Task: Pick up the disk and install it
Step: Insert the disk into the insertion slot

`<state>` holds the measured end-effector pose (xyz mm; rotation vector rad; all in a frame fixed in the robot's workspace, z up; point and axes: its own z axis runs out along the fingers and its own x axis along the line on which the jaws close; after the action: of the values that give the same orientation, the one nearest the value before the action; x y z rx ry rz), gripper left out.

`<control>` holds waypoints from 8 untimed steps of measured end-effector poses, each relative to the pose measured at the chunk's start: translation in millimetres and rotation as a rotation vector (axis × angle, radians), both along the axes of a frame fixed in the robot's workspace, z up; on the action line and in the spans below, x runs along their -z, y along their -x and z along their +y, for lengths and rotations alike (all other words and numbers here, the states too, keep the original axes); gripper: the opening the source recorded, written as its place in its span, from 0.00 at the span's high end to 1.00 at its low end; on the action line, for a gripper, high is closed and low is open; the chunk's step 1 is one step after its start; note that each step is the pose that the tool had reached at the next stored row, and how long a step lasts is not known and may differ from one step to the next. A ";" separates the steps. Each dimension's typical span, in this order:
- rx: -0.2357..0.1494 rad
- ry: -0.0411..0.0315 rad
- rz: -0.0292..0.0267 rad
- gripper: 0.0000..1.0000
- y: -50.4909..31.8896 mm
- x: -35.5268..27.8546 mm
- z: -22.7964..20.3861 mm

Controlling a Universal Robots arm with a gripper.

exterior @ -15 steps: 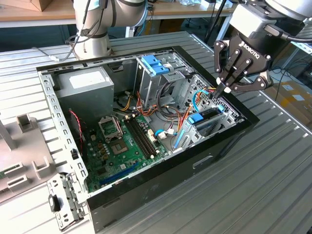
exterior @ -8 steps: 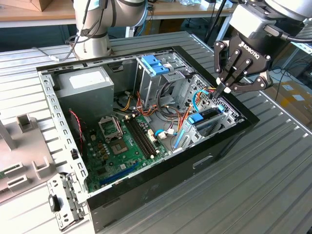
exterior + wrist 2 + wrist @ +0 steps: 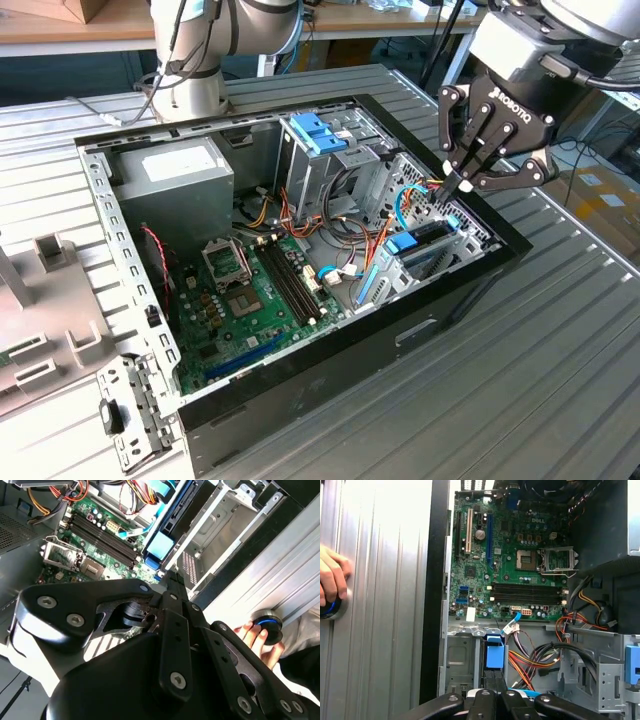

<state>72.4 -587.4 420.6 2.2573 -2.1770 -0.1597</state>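
One gripper [image 3: 453,188], black, fingers drawn nearly together, tips holding nothing, above the drive cage.

One disk, standing on edge in the metal drive cage [image 3: 470,225], at the corner of the computer case [image 3: 330,365] nearest the exterior view's right. A blue rail runs along it and a blue tab faces the circuit board [image 3: 250,300]. In the first wrist view its blue tab shows just beyond the gripper's closed fingertips.

One arm [image 3: 560,30], wrist high over the case's edge on the exterior view's right, gripper pointing down into the cage with a slight tilt. Its grey base stands on the table behind the case.

One hand [image 3: 332,577], a person's, resting on a round blue-ringed button [image 3: 330,611] on the table, outside the case wall.

Case contents:
- grey power supply [image 3: 175,185] in the far corner
- blue bracket [image 3: 318,135] on top of the upper bay
- orange, yellow and blue cables [image 3: 375,235] between bay and cage

One table [image 3: 560,390], ribbed grey metal, carrying the open case. A loose perforated metal plate [image 3: 130,415] lies at the near corner on the exterior view's left.

Room: wooden workbench [image 3: 60,25] behind, cardboard boxes [image 3: 600,195] on the floor at the exterior view's right.
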 end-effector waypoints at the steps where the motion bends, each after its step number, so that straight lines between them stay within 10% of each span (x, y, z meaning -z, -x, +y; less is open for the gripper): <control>1: 0.000 0.0001 0.0000 0.89 -0.2 1.1 0.0; 8: 0.000 0.0007 0.0000 0.89 -2.9 8.3 -0.3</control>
<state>75.3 -587.7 412.3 2.2569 -2.1767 -0.1589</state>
